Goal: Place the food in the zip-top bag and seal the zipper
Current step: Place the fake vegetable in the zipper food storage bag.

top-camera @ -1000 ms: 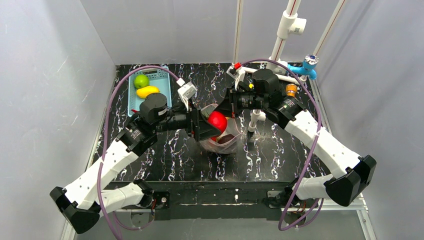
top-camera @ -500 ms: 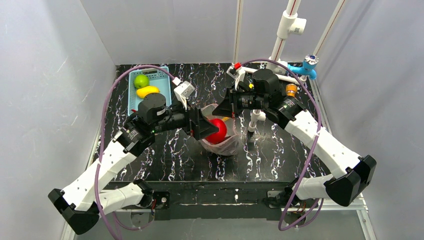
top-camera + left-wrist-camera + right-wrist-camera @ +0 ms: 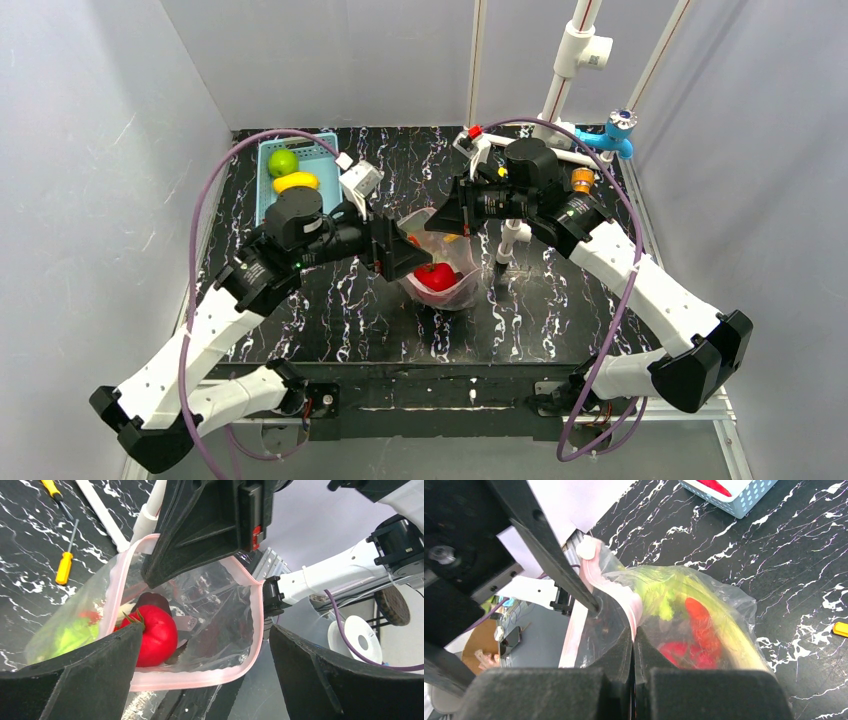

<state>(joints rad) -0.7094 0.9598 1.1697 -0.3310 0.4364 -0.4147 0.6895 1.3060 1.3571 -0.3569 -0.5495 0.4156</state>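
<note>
The clear zip-top bag (image 3: 458, 262) stands open mid-table. My right gripper (image 3: 452, 216) is shut on its far rim and holds the mouth up; in the right wrist view the gripper (image 3: 634, 640) pinches the pink zipper (image 3: 631, 605). My left gripper (image 3: 398, 256) is open and empty at the near-left side of the mouth, its fingers (image 3: 75, 680) straddling the zipper (image 3: 200, 679). The red tomato (image 3: 156, 636) lies inside the bag beside a dark red piece (image 3: 152, 600) and the green leek (image 3: 70, 636). The red chili (image 3: 701, 625) shows through the plastic.
The light blue basket (image 3: 318, 152) at the back left holds a green fruit (image 3: 282, 161) and a yellow fruit (image 3: 295, 182). An orange-handled screwdriver (image 3: 65, 567) and a yellow tool (image 3: 50, 487) lie behind the bag. White pipes (image 3: 560, 90) and a blue fitting (image 3: 612, 138) stand at the back right.
My left gripper carried the red tomato down to the bag's mouth, opened, and let it drop inside. The gripper has drawn back slightly left. The right gripper kept its hold.
</note>
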